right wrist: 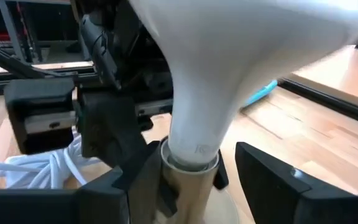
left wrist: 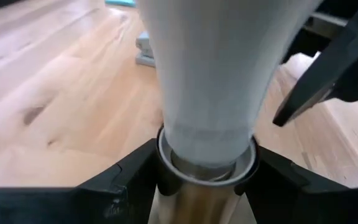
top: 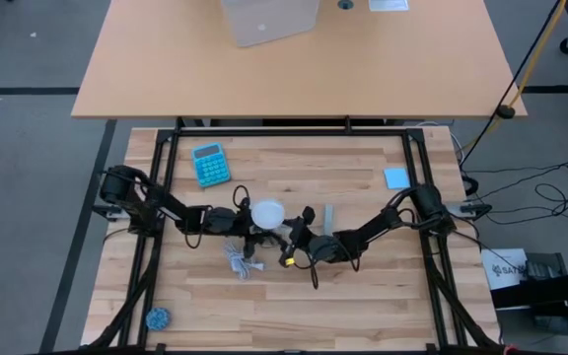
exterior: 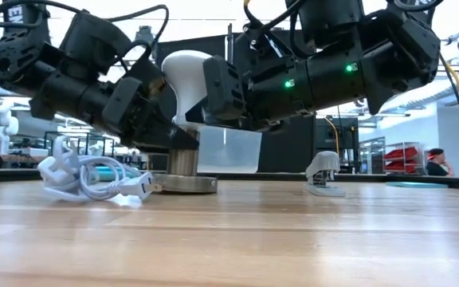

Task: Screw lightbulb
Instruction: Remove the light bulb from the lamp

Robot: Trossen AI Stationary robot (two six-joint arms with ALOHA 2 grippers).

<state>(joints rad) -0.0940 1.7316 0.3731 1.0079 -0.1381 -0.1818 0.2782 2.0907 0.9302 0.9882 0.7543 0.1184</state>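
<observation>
Closest to me on the wooden table [exterior: 237, 239], the white cord [exterior: 86, 177] lies coiled with its plug just beside the round metal socket [exterior: 183, 171]. The lightbulb [exterior: 188, 80] stands upright in that socket, dome up, its narrow neck down in the collar and little if any thread showing, so I'd judge the screwing-in is under way rather than just begun. The left claw [left wrist: 207, 186] comes in low from one side, its fingers set against the socket collar under the bulb and seemingly pinching it to hold it steady. The right claw [right wrist: 191, 180] comes from the other side with its fingers spread either side of the bulb's neck; there is a clear gap on one side, so it looks parted rather than gripping. The next move, I'd say, is for the right claw to close on the neck and twist while the left keeps the socket from turning. Farther back stand a small stapler [exterior: 323, 174] and a clear bin [exterior: 229, 151], with a person at the room's far edge.
</observation>
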